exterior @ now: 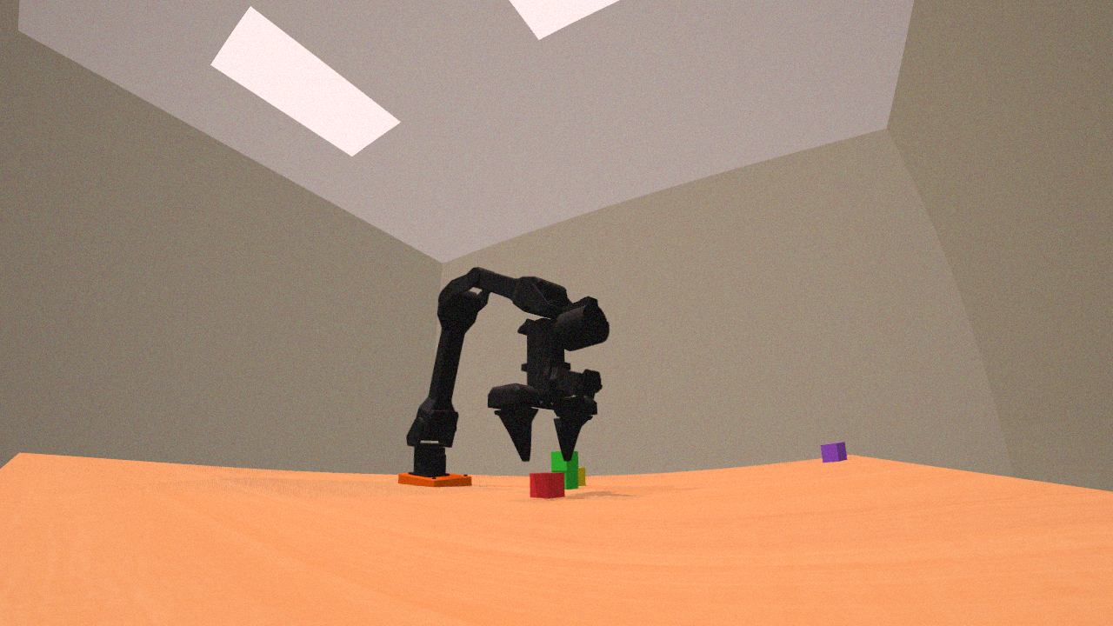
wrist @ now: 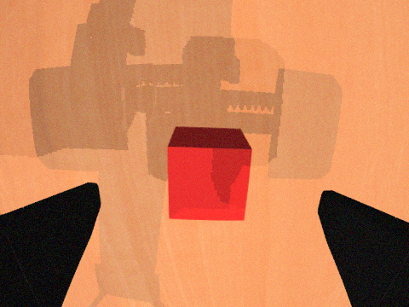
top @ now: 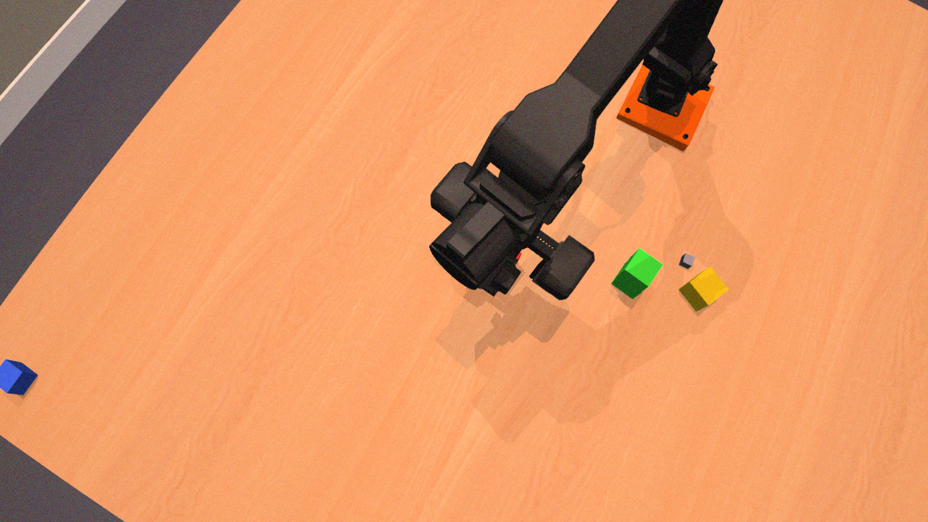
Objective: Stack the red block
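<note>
The red block sits flat on the table; in the top view only a sliver of it shows beside the gripper's body. My gripper is open and empty, pointing down, with its fingertips a little above the red block. In the wrist view the block lies between the two fingers in the picture, slightly toward the top. The green tower stands upright to the right of the gripper in the top view. In the exterior view it stands behind the red block, partly hidden by it and by one finger.
A yellow block and a small grey cube lie near the green tower, on its far side from the gripper. A blue block lies at the far left in the top view. A purple block lies far right in the exterior view.
</note>
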You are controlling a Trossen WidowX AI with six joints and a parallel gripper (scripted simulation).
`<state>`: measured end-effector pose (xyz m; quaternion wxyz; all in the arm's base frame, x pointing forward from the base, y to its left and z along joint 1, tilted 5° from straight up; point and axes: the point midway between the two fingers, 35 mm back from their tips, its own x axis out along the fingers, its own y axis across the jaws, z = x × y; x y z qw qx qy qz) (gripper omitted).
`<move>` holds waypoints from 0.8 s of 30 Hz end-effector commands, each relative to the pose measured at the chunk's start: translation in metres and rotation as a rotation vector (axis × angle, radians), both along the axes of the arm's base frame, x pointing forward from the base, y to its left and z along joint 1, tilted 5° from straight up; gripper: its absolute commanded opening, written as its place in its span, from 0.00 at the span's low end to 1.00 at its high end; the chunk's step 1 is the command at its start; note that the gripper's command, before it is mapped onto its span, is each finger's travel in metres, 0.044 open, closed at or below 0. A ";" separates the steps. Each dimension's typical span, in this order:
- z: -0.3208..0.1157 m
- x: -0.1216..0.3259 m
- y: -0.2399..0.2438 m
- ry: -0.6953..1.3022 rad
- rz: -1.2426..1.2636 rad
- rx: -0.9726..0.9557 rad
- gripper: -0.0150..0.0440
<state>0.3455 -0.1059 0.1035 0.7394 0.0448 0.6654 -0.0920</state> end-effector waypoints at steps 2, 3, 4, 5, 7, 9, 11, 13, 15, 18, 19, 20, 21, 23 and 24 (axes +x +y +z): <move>-0.008 -0.001 0.000 0.006 0.005 0.006 1.00; -0.010 0.000 0.000 0.006 0.005 0.006 1.00; -0.011 0.000 0.000 0.006 0.005 0.006 1.00; -0.013 0.000 0.000 0.006 0.005 0.006 1.00; -0.016 0.000 0.000 0.006 0.005 0.006 1.00; -0.020 0.001 -0.001 0.006 0.005 0.006 1.00; -0.023 0.001 -0.001 0.006 0.005 0.006 1.00; -0.026 0.001 -0.001 0.006 0.005 0.006 1.00; -0.029 0.001 -0.001 0.006 0.005 0.006 1.00; -0.034 0.002 -0.001 0.006 0.005 0.006 1.00; -0.036 0.002 -0.002 0.006 0.005 0.006 1.00; -0.037 0.002 -0.002 0.006 0.005 0.006 1.00; -0.039 0.002 -0.002 0.006 0.005 0.006 1.00; -0.042 0.002 -0.002 0.006 0.005 0.006 1.00; -0.044 0.002 -0.002 0.006 0.005 0.006 1.00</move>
